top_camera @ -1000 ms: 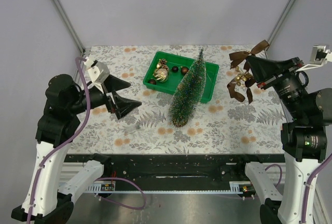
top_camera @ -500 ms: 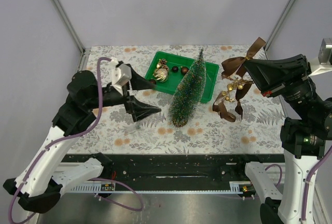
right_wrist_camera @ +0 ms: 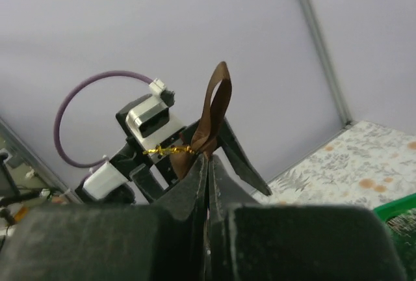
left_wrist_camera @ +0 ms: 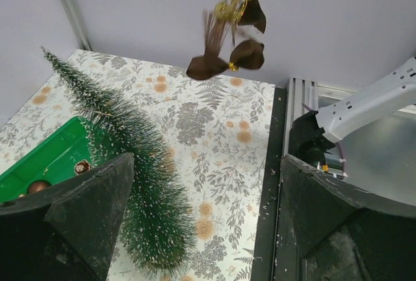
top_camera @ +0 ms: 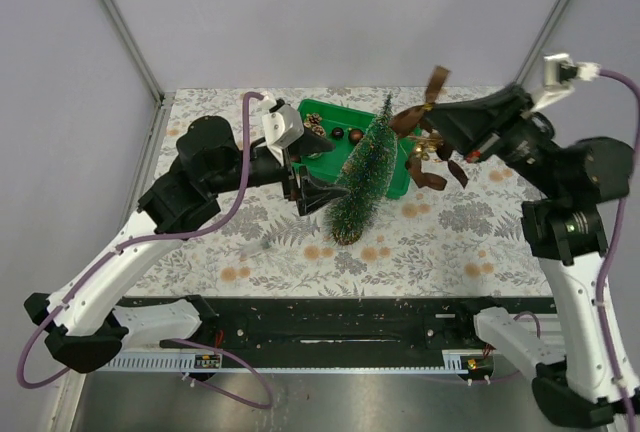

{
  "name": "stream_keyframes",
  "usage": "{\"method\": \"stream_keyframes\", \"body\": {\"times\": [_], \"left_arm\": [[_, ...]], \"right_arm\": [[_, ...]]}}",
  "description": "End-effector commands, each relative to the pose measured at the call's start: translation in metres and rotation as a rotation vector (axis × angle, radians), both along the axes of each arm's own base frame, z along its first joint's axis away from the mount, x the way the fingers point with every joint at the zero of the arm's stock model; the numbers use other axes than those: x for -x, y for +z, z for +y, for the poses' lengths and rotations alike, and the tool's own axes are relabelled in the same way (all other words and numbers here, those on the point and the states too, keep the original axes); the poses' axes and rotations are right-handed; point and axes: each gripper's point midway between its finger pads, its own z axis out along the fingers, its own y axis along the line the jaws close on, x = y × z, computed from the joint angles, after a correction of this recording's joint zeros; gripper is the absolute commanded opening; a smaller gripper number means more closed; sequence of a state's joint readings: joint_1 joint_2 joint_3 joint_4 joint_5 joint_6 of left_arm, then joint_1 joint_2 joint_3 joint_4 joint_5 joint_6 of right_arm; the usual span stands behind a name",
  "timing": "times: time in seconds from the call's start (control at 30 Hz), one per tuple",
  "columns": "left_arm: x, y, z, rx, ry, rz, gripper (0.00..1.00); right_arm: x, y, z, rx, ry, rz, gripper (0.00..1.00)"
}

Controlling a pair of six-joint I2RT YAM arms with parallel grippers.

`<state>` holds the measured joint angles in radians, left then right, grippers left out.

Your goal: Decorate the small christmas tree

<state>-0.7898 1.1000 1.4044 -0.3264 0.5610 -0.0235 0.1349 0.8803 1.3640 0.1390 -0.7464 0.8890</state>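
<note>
The small christmas tree point(top_camera: 362, 178) stands on the flowered table just in front of the green tray point(top_camera: 404, 152); in the left wrist view the tree point(left_wrist_camera: 130, 164) fills the lower left. My left gripper point(top_camera: 325, 170) is open at the tree's left side, and the tree reaches past its left finger point(left_wrist_camera: 84, 216) into the gap. My right gripper point(top_camera: 433, 130) is shut on a brown ribbon bow with gold berries point(top_camera: 420, 152), held in the air to the right of the treetop. That bow point(left_wrist_camera: 227, 47) hangs high in the left wrist view. The ribbon loop point(right_wrist_camera: 213, 115) sticks out of the closed right jaws point(right_wrist_camera: 208, 160).
Small dark ball ornaments point(top_camera: 345, 134) and a pinecone point(top_camera: 315, 122) lie in the tray, also seen as ornaments point(left_wrist_camera: 81, 166) in the left wrist view. Grey walls with metal corner posts point(top_camera: 120, 22) enclose the table. A black rail point(top_camera: 340, 307) runs along its near edge.
My left arm has swung right and forward, from the table's left side up to the tree. My right gripper has carried the bow left, from the right edge toward the treetop.
</note>
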Motion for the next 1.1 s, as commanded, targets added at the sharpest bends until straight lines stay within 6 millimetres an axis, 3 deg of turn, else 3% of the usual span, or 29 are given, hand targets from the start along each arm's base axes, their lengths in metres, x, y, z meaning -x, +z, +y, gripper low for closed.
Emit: {"method": "stream_keyframes", "body": {"times": [0.0,0.23,0.47,0.73,0.83,0.97,1.07], "left_arm": [[-0.020,0.017,0.002,0.047,0.116,-0.065,0.99],[-0.013,0.003,0.006,0.022,0.104,-0.093,0.99],[0.012,-0.026,-0.019,-0.035,-0.057,-0.083,0.99],[-0.005,-0.032,-0.036,-0.040,-0.009,-0.109,0.94],[-0.005,-0.031,-0.034,-0.046,-0.004,-0.124,0.79],[-0.002,-0.038,-0.029,-0.066,-0.005,-0.132,0.32],[-0.004,-0.047,-0.024,-0.090,0.016,-0.133,0.22]], "right_arm": [[-0.013,-0.017,0.045,0.136,-0.021,0.000,0.00],[-0.008,-0.012,0.049,0.143,-0.038,-0.034,0.00],[-0.008,-0.026,0.072,0.129,0.043,-0.003,0.00],[0.003,-0.031,0.092,0.126,0.068,-0.010,0.00],[0.009,-0.028,0.089,0.108,0.061,-0.023,0.00],[0.011,-0.031,0.084,0.108,0.045,-0.023,0.00],[0.007,-0.044,0.079,0.133,0.005,-0.001,0.00]]}}
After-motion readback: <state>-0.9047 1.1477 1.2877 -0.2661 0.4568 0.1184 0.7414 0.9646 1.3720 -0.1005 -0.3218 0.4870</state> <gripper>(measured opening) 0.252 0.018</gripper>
